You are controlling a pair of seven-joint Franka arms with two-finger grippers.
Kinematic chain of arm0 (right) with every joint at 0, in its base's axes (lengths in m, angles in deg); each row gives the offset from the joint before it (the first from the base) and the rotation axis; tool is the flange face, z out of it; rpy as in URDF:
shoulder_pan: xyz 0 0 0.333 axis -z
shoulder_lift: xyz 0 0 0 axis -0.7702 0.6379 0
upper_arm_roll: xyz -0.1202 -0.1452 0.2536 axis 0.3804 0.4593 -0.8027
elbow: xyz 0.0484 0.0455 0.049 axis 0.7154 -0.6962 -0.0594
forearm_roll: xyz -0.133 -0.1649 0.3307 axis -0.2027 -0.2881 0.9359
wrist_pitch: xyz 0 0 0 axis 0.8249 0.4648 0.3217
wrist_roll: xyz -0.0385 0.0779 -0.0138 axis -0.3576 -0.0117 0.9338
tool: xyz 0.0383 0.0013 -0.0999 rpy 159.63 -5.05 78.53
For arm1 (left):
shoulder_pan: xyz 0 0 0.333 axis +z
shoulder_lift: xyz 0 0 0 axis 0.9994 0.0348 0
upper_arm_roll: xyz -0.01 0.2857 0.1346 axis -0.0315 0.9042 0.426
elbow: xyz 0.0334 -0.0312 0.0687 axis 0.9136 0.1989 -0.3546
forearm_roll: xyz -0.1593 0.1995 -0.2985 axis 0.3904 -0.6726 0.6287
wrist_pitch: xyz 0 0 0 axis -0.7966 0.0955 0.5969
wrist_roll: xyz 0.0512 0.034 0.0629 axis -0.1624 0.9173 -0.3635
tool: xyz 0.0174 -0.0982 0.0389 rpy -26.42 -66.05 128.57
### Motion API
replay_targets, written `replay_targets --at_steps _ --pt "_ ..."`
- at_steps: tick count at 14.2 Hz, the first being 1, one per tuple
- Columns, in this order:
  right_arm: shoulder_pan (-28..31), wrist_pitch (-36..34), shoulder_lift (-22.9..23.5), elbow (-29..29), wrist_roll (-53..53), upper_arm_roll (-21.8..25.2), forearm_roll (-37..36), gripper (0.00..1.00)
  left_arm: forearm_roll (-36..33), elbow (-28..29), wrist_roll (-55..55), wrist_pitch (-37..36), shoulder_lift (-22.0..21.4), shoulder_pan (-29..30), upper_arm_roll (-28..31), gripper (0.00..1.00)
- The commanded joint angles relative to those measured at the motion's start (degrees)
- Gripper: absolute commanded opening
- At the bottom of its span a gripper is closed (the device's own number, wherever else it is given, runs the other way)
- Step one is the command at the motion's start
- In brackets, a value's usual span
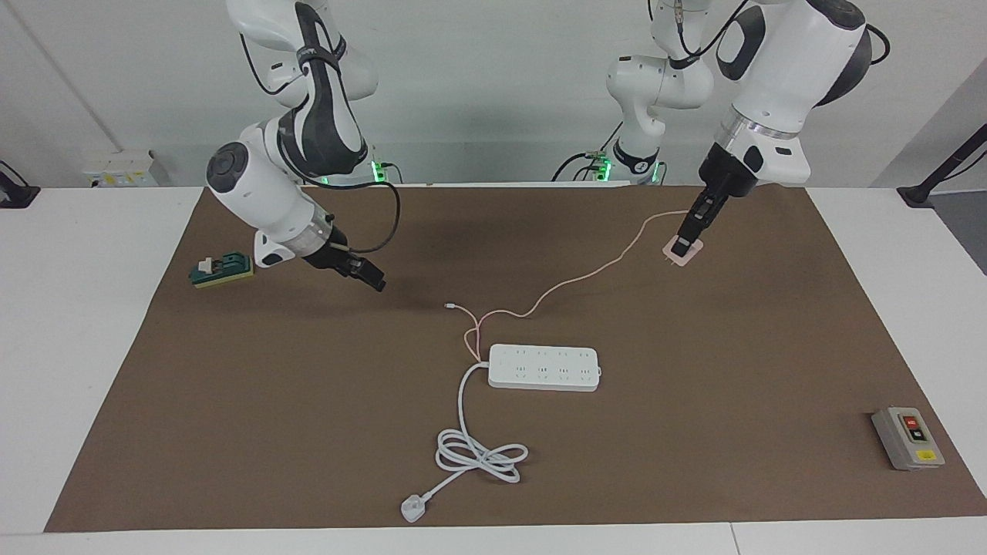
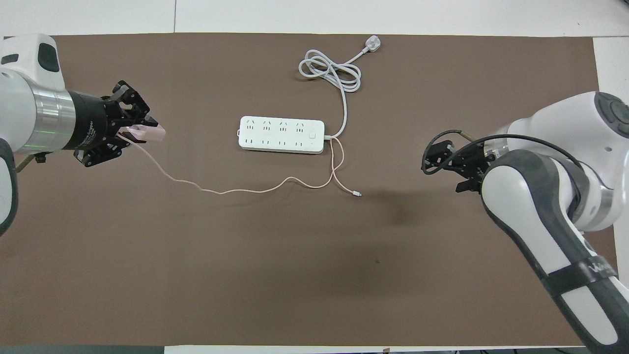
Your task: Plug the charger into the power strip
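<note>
Charger (image 1: 683, 253) in left hand (image 1: 682, 247), above mat (image 1: 694, 432).

The pale-pink cube charger (image 1: 684, 253) hangs prongs-down above the mat toward the left arm's end, its thin pink cable (image 1: 574, 279) trailing down to loop beside the long flat white power strip (image 1: 544, 367), which lies outlets-up mid-table with its thick white cord (image 1: 472, 451) coiled farther from the robots.

No legible text except 'Gripper' on the left gripper; only unreadable marks on the grey switch box (image 1: 907, 438).
</note>
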Motion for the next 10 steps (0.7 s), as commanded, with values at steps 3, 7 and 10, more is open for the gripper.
replay_targets --at_steps 3,7,10 --pt "5.3 -10.6 -3.3 5.8 15.0 -1.2 -8.9 1.00 -3.3 2.1 9.6 -0.1 -0.9 0.1 -0.3 0.00" --pt "6.5 -16.8 -0.3 13.1 19.1 -1.0 -12.4 1.00 -11.3 2.1 31.7 1.5 5.0 -4.7 -0.4 0.00" --pt "7.8 -20.3 0.3 14.5 18.8 0.0 -11.7 1.00 -11.7 -4.0 40.9 2.5 13.5 -6.7 -0.5 0.00"
